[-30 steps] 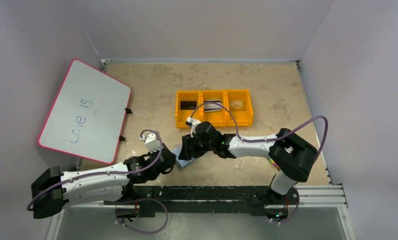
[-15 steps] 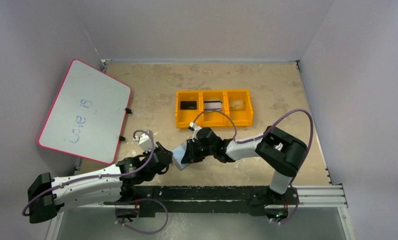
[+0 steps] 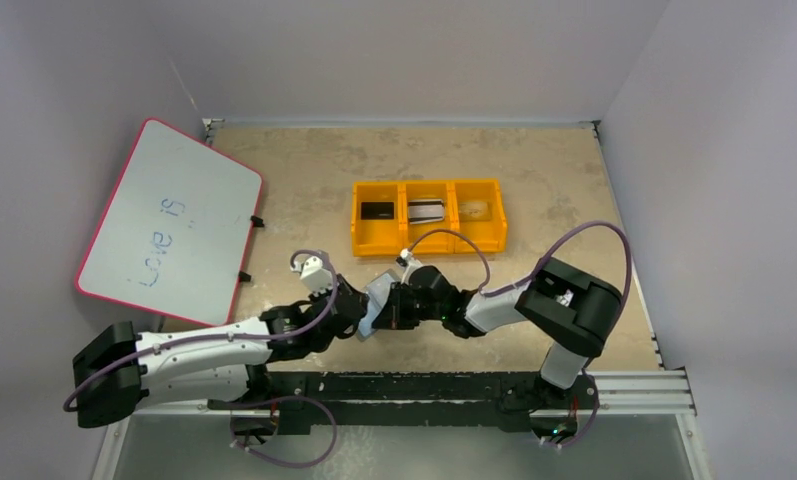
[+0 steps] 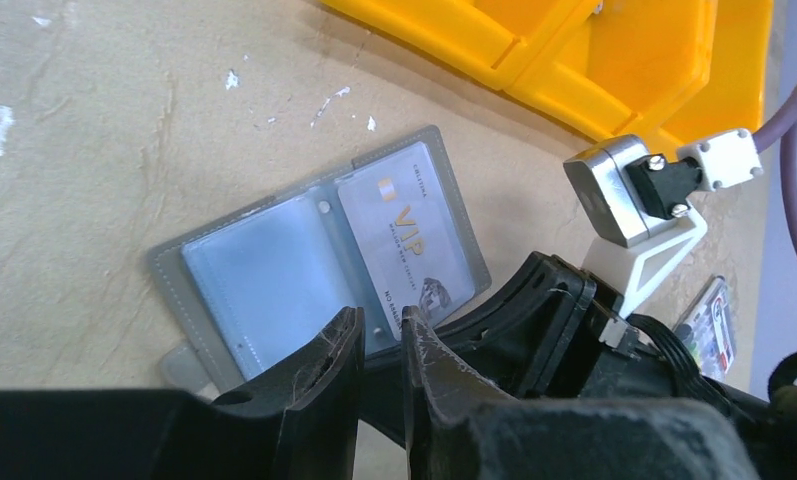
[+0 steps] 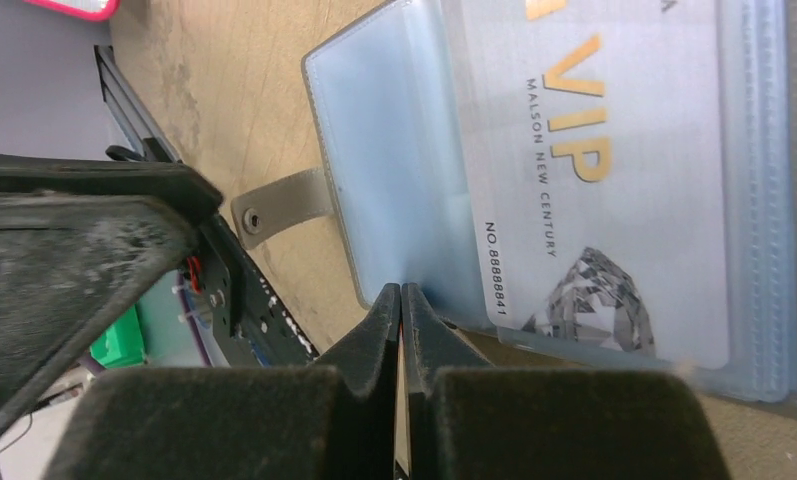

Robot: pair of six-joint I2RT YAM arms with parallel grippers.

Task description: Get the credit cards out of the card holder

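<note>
- From above, both arms cover most of the dark-grey folding card holder [image 3: 376, 298], which sits near the worktop's [image 3: 304, 180] near edge.
- It lies open, with a silver-white VIP card [image 5: 594, 180] in one pocket.
- The right gripper [image 5: 402, 292] is pinched together at the holder's edge, just beside that card.
- The left gripper [image 4: 382, 318] stands narrow over the same edge; whether it grips anything is unclear.

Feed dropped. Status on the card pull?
Right gripper shut at near edge of card holder. Left gripper nearly closed there too, grip unclear. VIP card still in pocket. Nothing in the way.
</note>
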